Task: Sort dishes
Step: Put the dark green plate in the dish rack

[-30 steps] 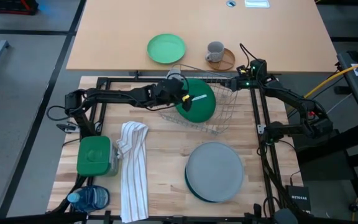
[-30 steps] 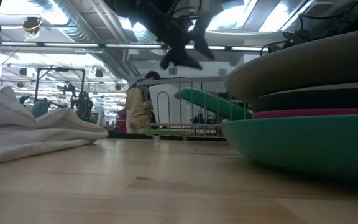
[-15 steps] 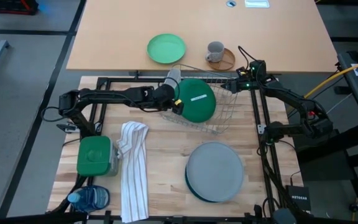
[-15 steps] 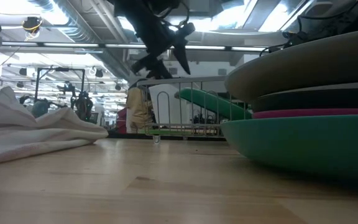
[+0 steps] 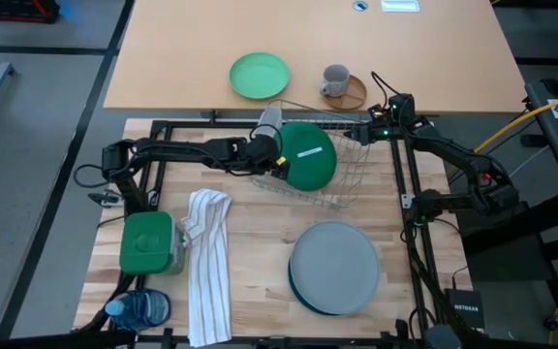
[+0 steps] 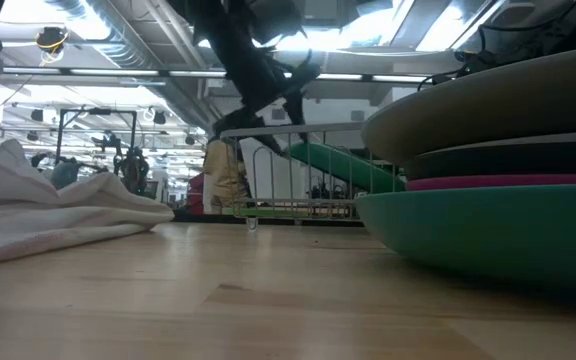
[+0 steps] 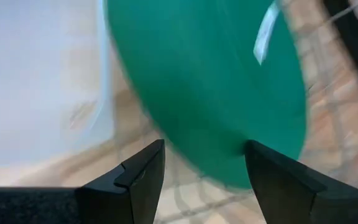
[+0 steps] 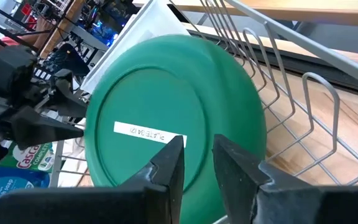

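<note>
One dark green plate (image 5: 306,155) leans in the wire rack (image 5: 342,189), twelve o'clock of the plate stack (image 5: 334,268). Left wrist view: my left gripper (image 7: 204,165) jaws spread, straddling its rim; advance squarely before pinching. Right gripper (image 8: 197,163) waits, slightly parted.

arms: two, dark, jointed | right arm (image 5: 453,155): green light near wrist; black cables | jaws: dark, wedge-shaped

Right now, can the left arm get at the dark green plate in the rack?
Probably yes. The left gripper sits at the edge of the dark green plate, which leans in the wire rack; its fingers are open with the plate's rim just ahead, nothing between them.
</note>
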